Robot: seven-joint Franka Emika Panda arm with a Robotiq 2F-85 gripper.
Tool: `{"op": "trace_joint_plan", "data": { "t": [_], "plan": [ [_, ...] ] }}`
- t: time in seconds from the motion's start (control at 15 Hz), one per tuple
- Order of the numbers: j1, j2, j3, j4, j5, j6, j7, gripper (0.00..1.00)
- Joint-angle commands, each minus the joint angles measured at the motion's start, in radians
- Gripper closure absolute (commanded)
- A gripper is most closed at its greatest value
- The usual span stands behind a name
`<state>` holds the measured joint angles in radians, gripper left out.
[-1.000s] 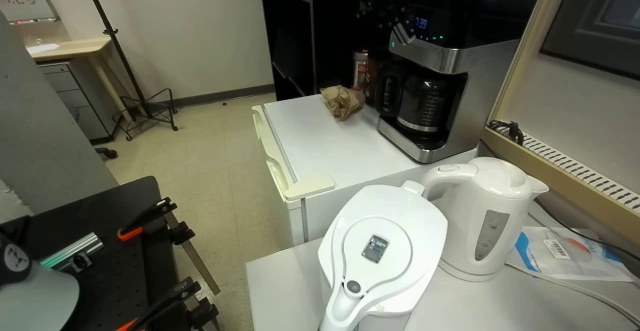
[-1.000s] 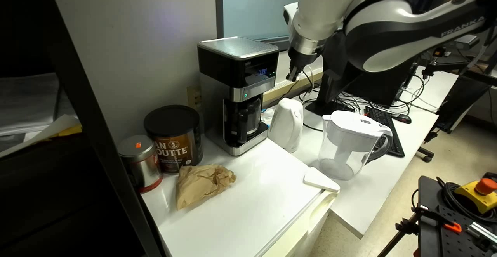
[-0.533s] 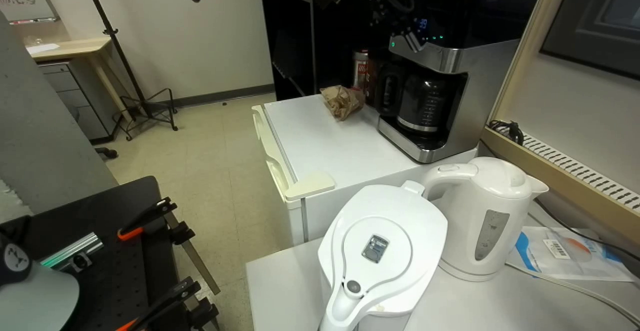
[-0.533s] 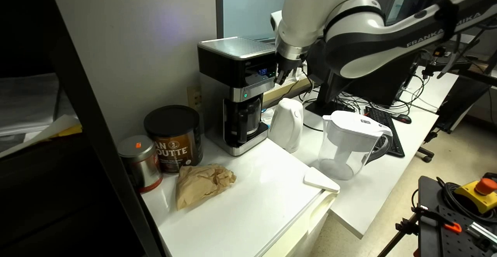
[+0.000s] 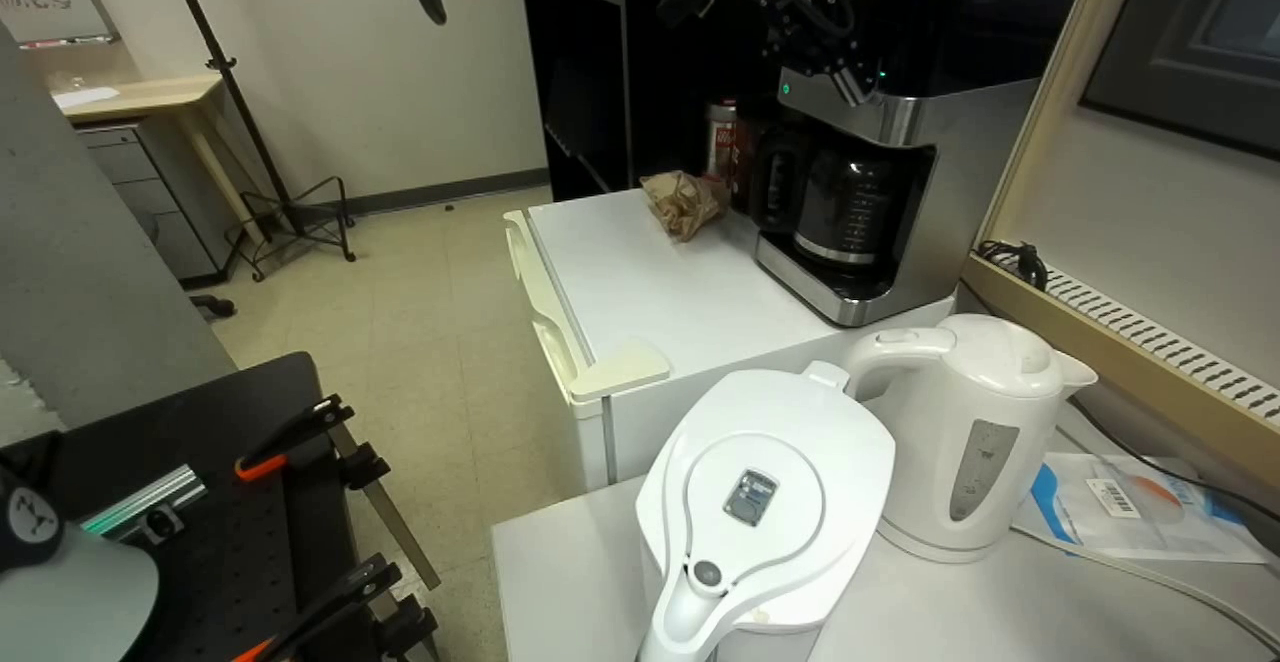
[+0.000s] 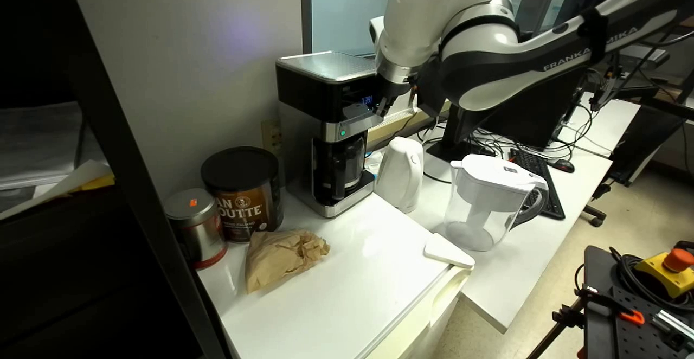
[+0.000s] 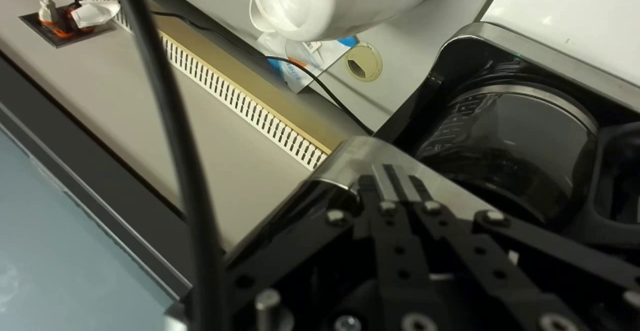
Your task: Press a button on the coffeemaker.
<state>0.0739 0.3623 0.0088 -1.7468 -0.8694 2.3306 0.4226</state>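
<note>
- I have the gripper (image 7: pixel 396 184) with its fingers together, tips at the silver front band (image 6: pixel 360 124) of the coffeemaker (image 5: pixel 960 152); whether they touch, I can't tell.
- The coffeemaker stands at the wall-side corner of the white top (image 6: pixel 352 294).
- On the table (image 6: pixel 504 277), I see the kettle (image 6: pixel 400 174) near the wall-side corner, the pitcher (image 6: pixel 482 202) nearer the front corner.

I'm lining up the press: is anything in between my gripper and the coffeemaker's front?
Nothing that I can see: in the wrist view, the stretch between the gripper and the coffeemaker looks bare. Whether they touch, I can't tell.
</note>
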Motion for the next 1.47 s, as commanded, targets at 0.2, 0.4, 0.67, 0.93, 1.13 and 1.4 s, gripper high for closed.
{"op": "trace_joint_plan", "data": {
  "t": [0.2, 0.4, 0.67, 0.93, 1.13, 1.4],
  "plan": [
    [0.022, 0.051, -0.034, 0.055, -0.014, 0.019, 0.009, 0.98],
    [0.025, 0.055, -0.037, 0.057, -0.015, 0.022, 0.008, 0.98],
    [0.029, 0.058, -0.038, 0.054, -0.019, 0.02, 0.009, 0.98],
    [0.037, 0.04, -0.039, 0.035, -0.029, 0.019, 0.016, 0.98],
    [0.061, -0.005, -0.038, -0.011, -0.06, -0.034, 0.017, 0.97],
    [0.093, -0.052, -0.026, -0.061, -0.154, -0.092, 0.02, 0.98]
  ]
}}
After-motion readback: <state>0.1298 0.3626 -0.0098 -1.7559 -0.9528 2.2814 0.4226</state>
